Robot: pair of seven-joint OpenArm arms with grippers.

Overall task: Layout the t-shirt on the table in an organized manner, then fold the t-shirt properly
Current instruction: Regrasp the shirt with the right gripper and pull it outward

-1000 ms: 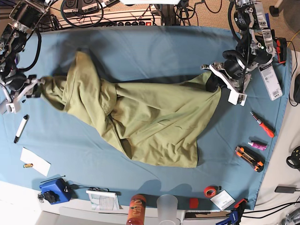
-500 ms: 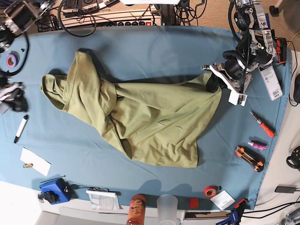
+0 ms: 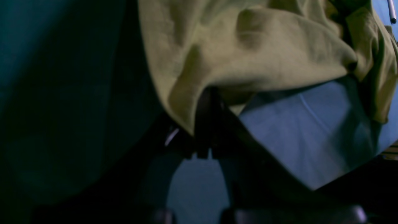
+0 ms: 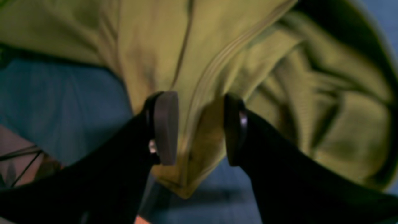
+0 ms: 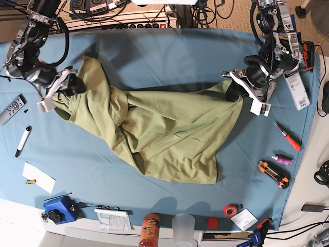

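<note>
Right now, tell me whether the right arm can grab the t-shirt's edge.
Probably yes: the right end effector stands open with the t-shirt hem between its fingers, nothing blocking.

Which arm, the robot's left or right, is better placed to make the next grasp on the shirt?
Right. Its gripper stands open astride a shirt edge, ready to close. The left gripper is already shut on the shirt's other end.
</note>
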